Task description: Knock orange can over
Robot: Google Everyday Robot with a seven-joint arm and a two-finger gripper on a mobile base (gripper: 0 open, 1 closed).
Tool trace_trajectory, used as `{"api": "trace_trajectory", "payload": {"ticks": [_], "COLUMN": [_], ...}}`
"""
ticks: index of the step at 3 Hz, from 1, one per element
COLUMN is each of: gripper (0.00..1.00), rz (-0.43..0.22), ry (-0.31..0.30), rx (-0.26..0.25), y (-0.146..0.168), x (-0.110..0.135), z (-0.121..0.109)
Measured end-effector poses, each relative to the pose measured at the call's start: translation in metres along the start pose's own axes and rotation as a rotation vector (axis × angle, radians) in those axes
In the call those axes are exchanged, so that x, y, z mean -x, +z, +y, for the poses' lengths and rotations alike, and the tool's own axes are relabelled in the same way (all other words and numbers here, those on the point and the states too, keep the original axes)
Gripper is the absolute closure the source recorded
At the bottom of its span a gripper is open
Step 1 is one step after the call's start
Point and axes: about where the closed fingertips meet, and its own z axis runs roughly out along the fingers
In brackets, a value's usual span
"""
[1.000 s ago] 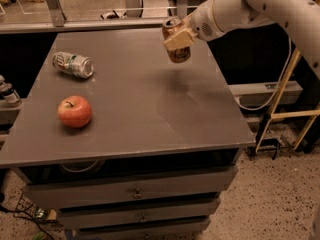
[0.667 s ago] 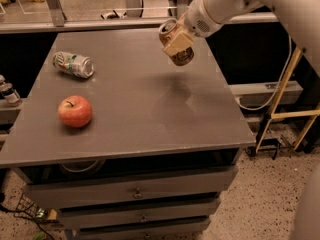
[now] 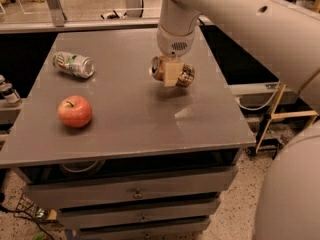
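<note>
The orange can [image 3: 186, 75] is a copper-coloured can with dark lettering. It is turned on its side, silver top facing left, and held a little above the middle of the grey table [image 3: 200, 124], with its shadow just beneath. My gripper [image 3: 171, 74] comes down from the white arm [image 3: 176, 24] and is shut on the can. One tan finger [image 3: 170, 75] lies across the can's front.
A white-and-green can [image 3: 73, 64] lies on its side at the table's back left. A red apple [image 3: 75, 111] sits at the front left. Drawers [image 3: 135, 191] are under the tabletop. A wooden frame [image 3: 280, 116] stands to the right.
The arm has moved from the table's far right edge toward the middle and lower. The orange can has come with it and has turned from tilted to lying sideways.
</note>
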Motion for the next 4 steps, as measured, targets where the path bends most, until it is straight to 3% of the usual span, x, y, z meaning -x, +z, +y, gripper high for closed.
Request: {"api": "trace_trajectory", "payload": {"ticks": [1,4], "gripper": [1.0,0.27], "rz": [0.107,0.098], "ry": [-0.087,-0.084], "rx": [0.097,0.083], "y": [0.0148,0.0191], "x": [-0.0028,-0.0017], "z": [0.021,0.0174]}}
